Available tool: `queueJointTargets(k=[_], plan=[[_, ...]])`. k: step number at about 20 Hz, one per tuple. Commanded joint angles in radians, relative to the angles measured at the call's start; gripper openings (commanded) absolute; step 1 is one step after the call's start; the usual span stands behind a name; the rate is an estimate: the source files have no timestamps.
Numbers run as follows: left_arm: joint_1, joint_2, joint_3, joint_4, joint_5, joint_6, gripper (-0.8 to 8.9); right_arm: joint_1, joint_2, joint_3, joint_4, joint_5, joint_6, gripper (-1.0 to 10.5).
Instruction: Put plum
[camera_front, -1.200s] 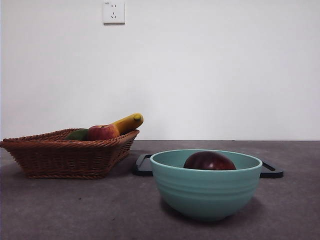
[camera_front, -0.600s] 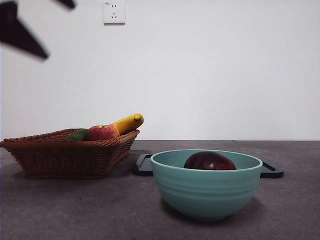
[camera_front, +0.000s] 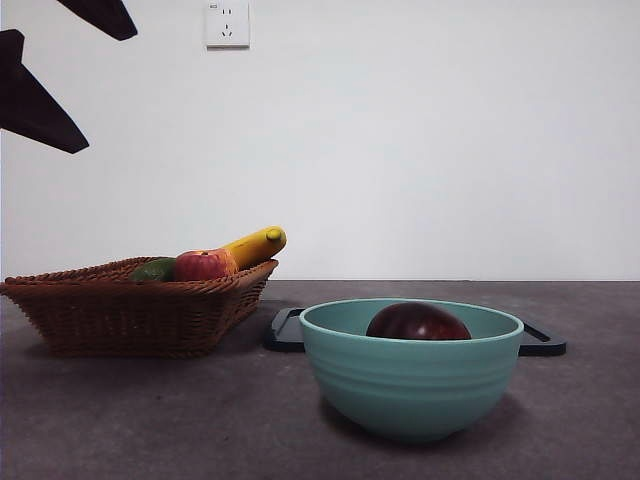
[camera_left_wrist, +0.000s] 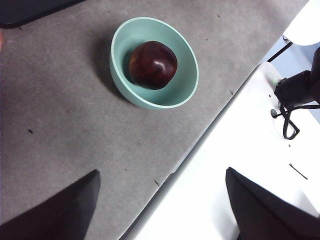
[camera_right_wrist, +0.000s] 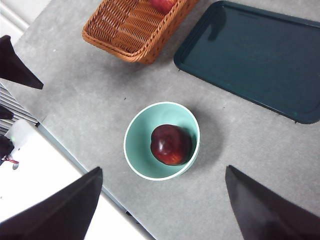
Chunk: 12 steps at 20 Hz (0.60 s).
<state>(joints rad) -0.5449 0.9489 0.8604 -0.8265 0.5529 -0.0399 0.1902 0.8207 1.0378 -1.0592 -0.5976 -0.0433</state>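
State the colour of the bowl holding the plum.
The bowl is pale teal-green, clearest in the right wrist view.

I see the plum (camera_front: 418, 322) round, glossy, dark maroon; sitting loose inside the teal bowl (camera_front: 411, 385), off-centre against one wall; bowl upright on the grey table (camera_front: 150, 420).

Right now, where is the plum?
The plum sits inside the teal bowl, right of the wicker basket in the front view, just in front of the dark tray.
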Motion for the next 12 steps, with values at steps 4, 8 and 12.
queueJointTargets(k=[4,8,12], plan=[[-0.007,0.005,0.009,0.01,0.005,0.0,4.03,0.021,0.063,0.015,-0.004,0.004,0.05,3.9],[-0.007,0.005,0.009,0.011,0.005,0.001,4.03,0.089,0.16,0.002,0.024,0.092,0.076,3.9],[-0.007,0.005,0.009,0.011,0.005,0.001,4.03,0.175,0.242,-0.105,0.215,0.136,0.162,3.9]])
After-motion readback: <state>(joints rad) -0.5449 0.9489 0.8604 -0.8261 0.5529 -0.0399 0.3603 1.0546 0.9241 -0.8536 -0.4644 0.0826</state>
